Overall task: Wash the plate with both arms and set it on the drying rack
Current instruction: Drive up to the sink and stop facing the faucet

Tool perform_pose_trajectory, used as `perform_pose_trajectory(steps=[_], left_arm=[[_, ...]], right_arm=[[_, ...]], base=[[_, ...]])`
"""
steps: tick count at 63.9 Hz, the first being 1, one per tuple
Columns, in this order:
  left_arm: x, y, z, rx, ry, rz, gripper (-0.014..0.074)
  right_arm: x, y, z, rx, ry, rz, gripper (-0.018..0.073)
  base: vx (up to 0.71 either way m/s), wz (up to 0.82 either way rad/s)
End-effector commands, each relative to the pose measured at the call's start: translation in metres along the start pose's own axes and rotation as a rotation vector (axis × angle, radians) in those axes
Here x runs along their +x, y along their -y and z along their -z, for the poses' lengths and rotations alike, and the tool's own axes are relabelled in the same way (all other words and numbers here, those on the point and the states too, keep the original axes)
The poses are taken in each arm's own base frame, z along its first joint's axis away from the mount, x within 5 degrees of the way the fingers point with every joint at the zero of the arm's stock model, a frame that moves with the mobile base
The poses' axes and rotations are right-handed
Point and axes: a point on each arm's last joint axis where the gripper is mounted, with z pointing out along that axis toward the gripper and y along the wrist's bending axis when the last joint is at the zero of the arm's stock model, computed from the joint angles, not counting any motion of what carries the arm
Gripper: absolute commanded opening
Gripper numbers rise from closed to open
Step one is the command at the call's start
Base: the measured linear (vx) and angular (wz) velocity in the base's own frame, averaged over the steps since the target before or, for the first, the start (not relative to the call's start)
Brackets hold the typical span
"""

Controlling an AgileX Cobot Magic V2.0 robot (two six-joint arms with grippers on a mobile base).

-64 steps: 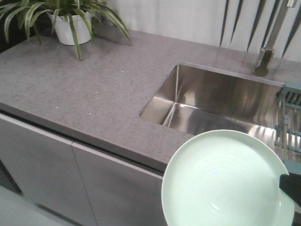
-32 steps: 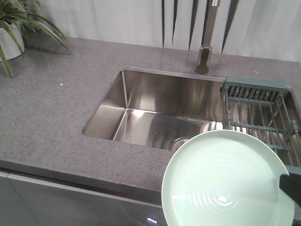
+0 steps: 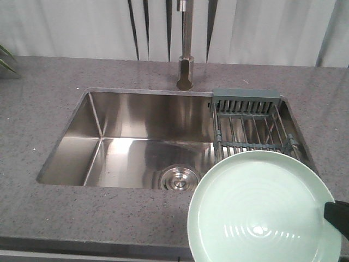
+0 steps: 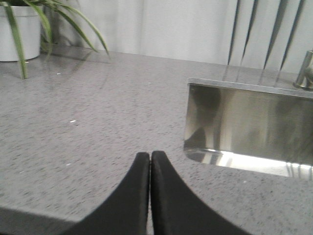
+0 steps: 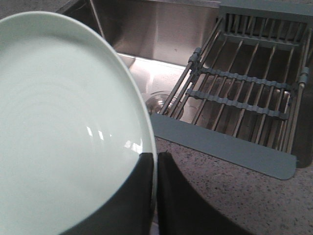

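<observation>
Mint-green plate point(image 3: 256, 213), round, shallow rim, glossy, in rt pincer point(image 5: 155, 159)

The plate point(image 3: 256, 213) was pale mint green and plain, with faint rings in the middle and small white shines. The tabletop point(image 3: 32, 114) was grey with tiny dark and light specks all over. The sink point(image 3: 136, 120) was shiny silver, and so was the round drain point(image 3: 179, 178). The drying rack point(image 3: 246, 100) had silver bars with grey-teal ends and crossbars. The tap point(image 3: 185, 71) was dull silver-brown. The left gripper point(image 4: 150, 159) and the right gripper point(image 5: 156, 161) were both black. The wall point(image 3: 65, 27) was white with thin dark stripes. The plant point(image 4: 29, 14) had green leaves and a white pot point(image 4: 19, 34).
</observation>
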Motion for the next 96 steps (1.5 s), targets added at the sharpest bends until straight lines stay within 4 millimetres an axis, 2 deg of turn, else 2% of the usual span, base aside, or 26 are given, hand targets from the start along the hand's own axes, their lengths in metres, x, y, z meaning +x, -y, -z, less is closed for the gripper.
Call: perform_pose_trajectory(steps=[1, 96], left_arm=[[-0.0157, 0.0025, 0.0036, 0.023, 0.109, 0.009, -0.0006], [-0.0157, 0.0025, 0.0036, 0.023, 0.109, 0.009, -0.0006]], right_arm=[[-0.0132, 0.0001, 0.0042, 0.013, 0.088, -0.012, -0.0004], [-0.0131, 0.0001, 0.0042, 0.013, 0.087, -0.012, -0.0004]], base=[[0.06, -0.25], [0.04, -0.07]])
